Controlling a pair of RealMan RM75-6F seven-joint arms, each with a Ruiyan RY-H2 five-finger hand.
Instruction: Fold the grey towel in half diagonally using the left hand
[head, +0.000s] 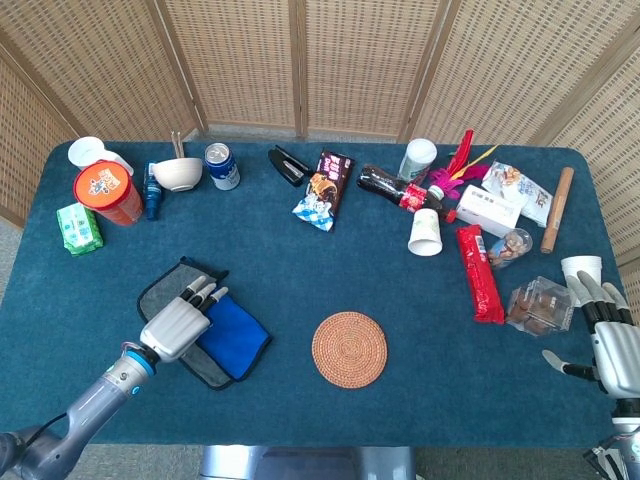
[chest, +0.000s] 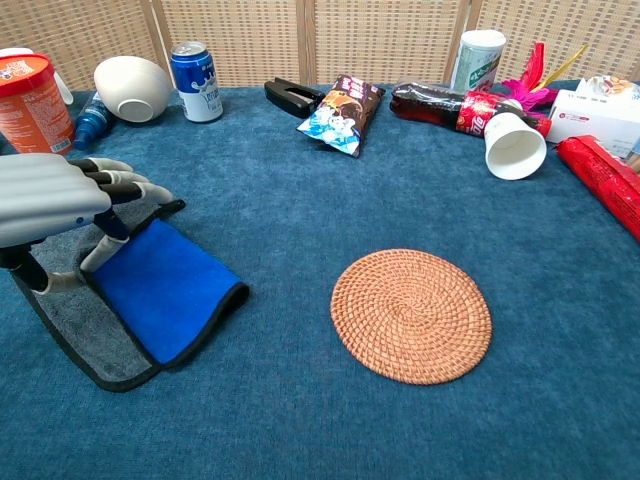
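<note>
Towel: grey towel (chest: 75, 320) lies flat on the table (chest: 300, 420), well to the left of the round woven mat (chest: 411, 315); dark-edged, grey face up, with one flap turned over to show a blue underside (chest: 160, 285)
Fold state: the blue flap covers the part of the cloth nearest the mat; grey shows along the far-left side and the near edge; I judge the fold under way, edges not yet matched
Left hand: left hand (chest: 45, 195) sits over the towel, palm down, its fingers (chest: 125, 185) curled downward with tips at the inner edge of the blue flap; the thumb looks to reach down to the grey cloth; whether a corner is pinched I cannot tell from either view
Right hand: right hand (head: 615, 345) hangs off the table edge, far from the mat on its other side, fingers spread, holding nothing
Handling: looks like thin, soft, limp cloth, light; it will drape and bunch, not hold a shape; the table's blue pile likely grips it, so dragging may wrinkle the lower layer
Where to hold: a corner, by the bound edge, pinched between thumb and fingers; lift enough to clear the layer below, then carry to the opposite corner
Risk: a loose pinch lets the corner slip and flop back; pressing flat drags the whole towel away from the mat
</note>
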